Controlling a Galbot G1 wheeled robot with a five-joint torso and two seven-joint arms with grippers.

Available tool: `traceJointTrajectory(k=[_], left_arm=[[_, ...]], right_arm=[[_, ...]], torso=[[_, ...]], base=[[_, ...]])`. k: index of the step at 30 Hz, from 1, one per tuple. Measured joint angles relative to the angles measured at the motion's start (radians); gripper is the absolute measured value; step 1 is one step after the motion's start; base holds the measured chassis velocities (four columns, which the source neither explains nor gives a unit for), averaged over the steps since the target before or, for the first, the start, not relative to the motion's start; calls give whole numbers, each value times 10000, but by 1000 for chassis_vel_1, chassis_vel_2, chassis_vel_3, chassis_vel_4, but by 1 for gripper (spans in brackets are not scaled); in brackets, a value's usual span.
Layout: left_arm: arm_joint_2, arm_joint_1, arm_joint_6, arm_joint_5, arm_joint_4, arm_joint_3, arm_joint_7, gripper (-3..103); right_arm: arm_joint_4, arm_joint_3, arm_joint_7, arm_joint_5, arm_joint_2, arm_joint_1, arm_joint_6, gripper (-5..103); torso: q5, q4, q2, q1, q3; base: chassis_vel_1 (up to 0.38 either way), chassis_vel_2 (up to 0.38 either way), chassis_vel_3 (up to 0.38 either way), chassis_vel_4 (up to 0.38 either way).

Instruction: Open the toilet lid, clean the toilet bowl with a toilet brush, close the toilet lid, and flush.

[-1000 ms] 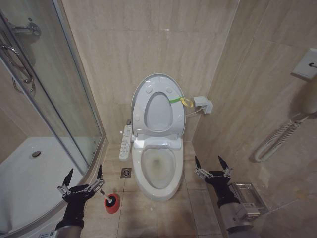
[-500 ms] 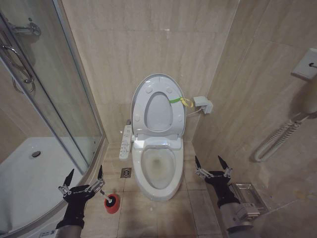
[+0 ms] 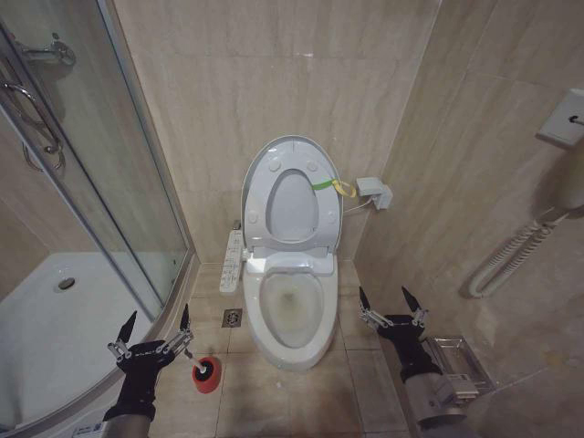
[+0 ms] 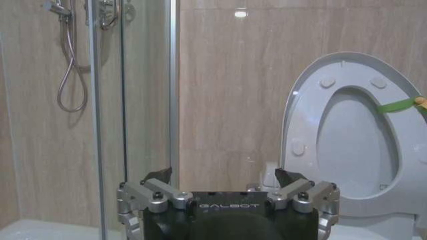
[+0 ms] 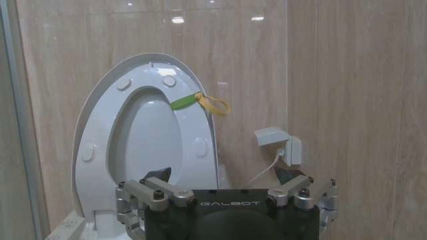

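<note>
The bathroom is viewed from above by the head camera, angled down and forward. The raised toilet lid (image 3: pixel 292 194) is faced low and level by both wrist cameras, and is shared by all three views.

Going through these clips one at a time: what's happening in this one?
A two-armed robot faces a toilet in a tiled bathroom. The toilet lid is up against the wall, so the toilet bowl is exposed. The toilet brush sits in its red cup on the floor to the robot's left of the bowl. The left gripper is open just above and beside the brush, holding nothing. The right gripper is open and empty on the bowl's other side.
</note>
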Motion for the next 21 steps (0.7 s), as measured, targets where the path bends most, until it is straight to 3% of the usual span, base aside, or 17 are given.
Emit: traceJointTrajectory(k=[21], left_arm=[[0, -1, 0, -2, 5, -1, 5, 100]], right_arm=[[0, -1, 0, 0, 0, 0, 0, 100]], torso=[[0, 0, 0, 0, 0]], base=[[0, 0, 0, 0]])
